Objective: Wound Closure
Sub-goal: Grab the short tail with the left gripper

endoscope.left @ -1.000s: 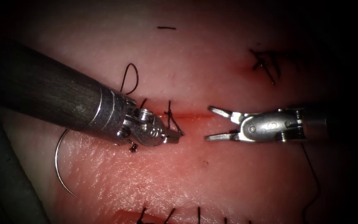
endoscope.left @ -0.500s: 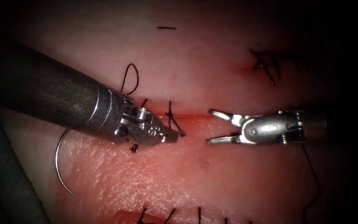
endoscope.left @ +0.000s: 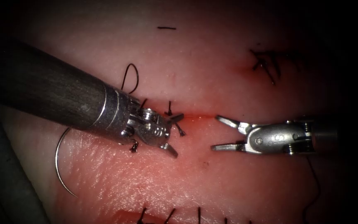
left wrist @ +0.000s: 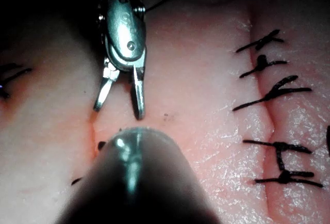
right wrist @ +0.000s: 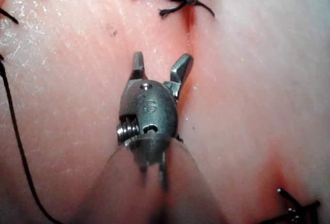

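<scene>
Tissue (endoscope.left: 237, 182) bears needle (endoscope.left: 59, 166) – beside left tool (endoscope.left: 174, 133).

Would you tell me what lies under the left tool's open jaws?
Under the left tool lie the tissue, the cut and a knotted stitch. Its shaft covers part of the needle, which lies free.

Stray thread scrap (endoscope.left: 166, 28), row of stitches (left wrist: 273, 97) closing neighbouring cut

Needle (endoscope.left: 59, 166) upper end hidden behind left tool's shaft (endoscope.left: 54, 95); bottom stitches (endoscope.left: 170, 215) cut off by picture edge.
</scene>
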Controlling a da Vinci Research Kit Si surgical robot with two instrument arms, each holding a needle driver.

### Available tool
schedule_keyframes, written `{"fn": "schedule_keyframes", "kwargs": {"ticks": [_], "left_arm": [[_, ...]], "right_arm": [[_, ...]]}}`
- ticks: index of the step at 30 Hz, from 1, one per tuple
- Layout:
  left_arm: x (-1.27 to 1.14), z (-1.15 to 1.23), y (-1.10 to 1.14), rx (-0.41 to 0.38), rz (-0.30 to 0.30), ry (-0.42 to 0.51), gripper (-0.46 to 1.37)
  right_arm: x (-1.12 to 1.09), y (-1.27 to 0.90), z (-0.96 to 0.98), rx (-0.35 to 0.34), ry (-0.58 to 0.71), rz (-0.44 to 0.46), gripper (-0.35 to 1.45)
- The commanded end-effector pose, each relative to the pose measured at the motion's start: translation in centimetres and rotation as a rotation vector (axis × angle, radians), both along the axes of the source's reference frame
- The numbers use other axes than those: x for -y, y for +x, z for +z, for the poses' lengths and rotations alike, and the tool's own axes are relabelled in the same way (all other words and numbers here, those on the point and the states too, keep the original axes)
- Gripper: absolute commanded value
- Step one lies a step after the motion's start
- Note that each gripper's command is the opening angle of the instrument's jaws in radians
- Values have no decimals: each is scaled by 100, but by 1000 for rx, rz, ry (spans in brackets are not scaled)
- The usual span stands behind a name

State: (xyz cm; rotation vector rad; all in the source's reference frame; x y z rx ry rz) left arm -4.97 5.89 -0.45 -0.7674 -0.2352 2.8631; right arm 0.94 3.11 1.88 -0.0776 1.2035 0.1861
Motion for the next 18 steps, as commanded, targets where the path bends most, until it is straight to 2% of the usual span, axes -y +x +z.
{"fn": "schedule_keyframes", "kwargs": {"ticks": [1, 8, 14, 18], "left_arm": [[0, 3, 0, -5, 4, 1, 71], [1, 16, 1, -15, 17, 1, 58], [3, 22, -1, -19, 17, -2, 37], [2, 25, -3, -18, 16, -2, 35]], "right_arm": [[0, 0, 0, 3, 1, 2, 106], [1, 0, 0, 7, 1, 10, 110], [2, 0, 0, 7, 0, 11, 110], [4, 0, 0, 8, -1, 12, 110]]}}
